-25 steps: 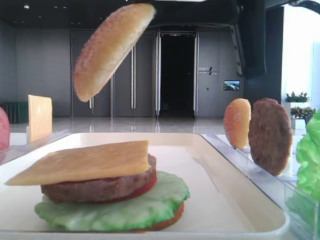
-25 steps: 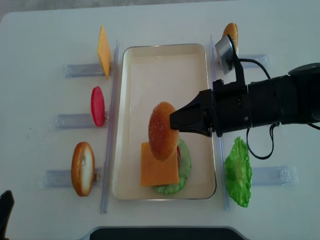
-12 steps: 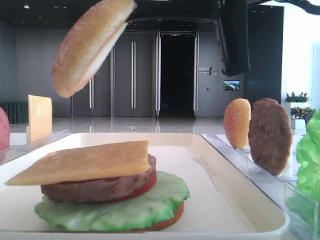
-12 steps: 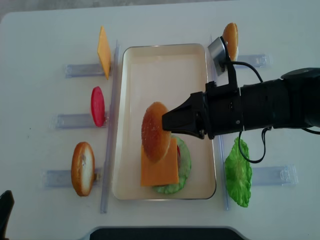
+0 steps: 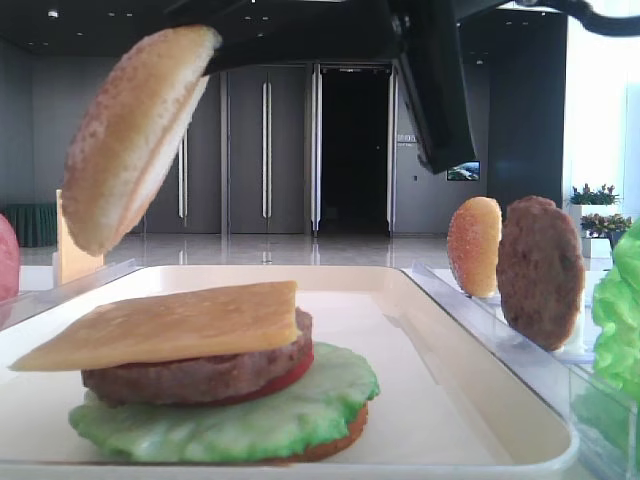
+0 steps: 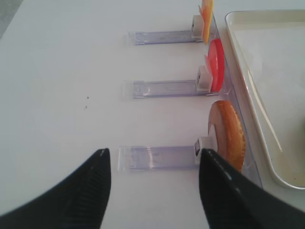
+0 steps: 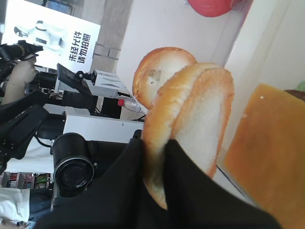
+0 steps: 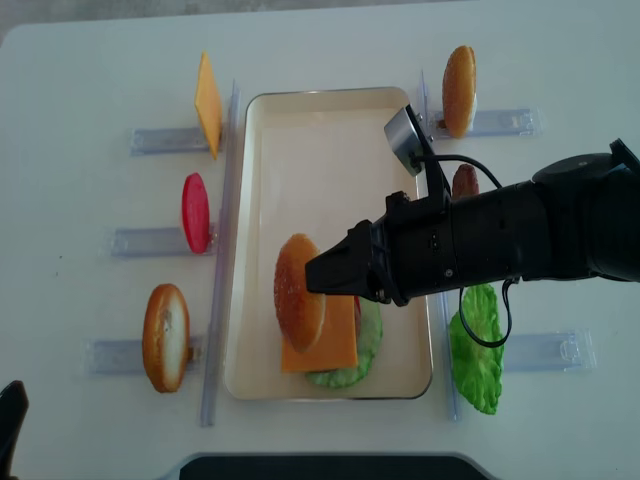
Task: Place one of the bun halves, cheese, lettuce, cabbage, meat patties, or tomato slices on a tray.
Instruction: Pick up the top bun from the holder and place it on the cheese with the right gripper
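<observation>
My right gripper (image 8: 320, 280) is shut on the rim of a golden bun half (image 8: 298, 290), holding it tilted on edge above the left part of the cream tray (image 8: 330, 93). In the right wrist view the black fingers (image 7: 138, 157) pinch the bun half (image 7: 190, 124). Under it on the tray lies a stack: cheese (image 5: 170, 325) on a meat patty (image 5: 200, 375), a tomato slice (image 5: 295, 372) and lettuce (image 5: 250, 415). The held bun half (image 5: 135, 140) hangs clear above the stack's left end. My left gripper (image 6: 155, 164) is open over bare table beside a racked bun half (image 6: 228, 133).
Clear racks flank the tray. On the left stand a cheese slice (image 8: 207, 105), a tomato slice (image 8: 196, 212) and a bun half (image 8: 165, 337). On the right stand a bun half (image 8: 459, 76), a meat patty (image 8: 465, 180) and lettuce (image 8: 478, 350).
My right gripper has carried the bun half leftwards and a little lower over the tray, from above the stack's middle to its left end. The left gripper has not moved.
</observation>
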### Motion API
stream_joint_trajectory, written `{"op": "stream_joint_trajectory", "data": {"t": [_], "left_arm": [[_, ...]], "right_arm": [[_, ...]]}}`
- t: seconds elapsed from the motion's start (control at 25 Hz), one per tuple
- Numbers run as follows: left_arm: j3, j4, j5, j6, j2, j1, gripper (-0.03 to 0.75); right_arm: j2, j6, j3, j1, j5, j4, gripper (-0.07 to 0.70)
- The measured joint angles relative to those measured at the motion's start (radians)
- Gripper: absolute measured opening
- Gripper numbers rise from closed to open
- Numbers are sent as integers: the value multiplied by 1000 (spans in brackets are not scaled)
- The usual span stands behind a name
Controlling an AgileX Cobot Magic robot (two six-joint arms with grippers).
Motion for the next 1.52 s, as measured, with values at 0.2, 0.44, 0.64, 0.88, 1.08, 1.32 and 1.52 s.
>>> {"op": "stream_joint_trajectory", "data": {"t": [0.2,0.44,0.64,0.88,1.08,1.32,1.52], "left_arm": [[0,0,0,0,0,0,450],[0,0,0,0,0,0,450],[0,0,0,0,0,0,450],[0,0,0,-3,0,0,450],[0,-1,0,-7,0,0,450],[0,-7,0,-15,0,0,450],[0,-8,0,-19,0,0,450]], "right_arm": [[43,-12,0,0,-7,1,97],[126,-26,0,0,35,12,97],[137,-32,0,-1,78,17,97],[137,-32,0,-1,128,16,97],[139,-32,0,-1,138,14,97],[139,-32,0,-23,176,9,97],[139,-32,0,-82,229,0,97]]}}
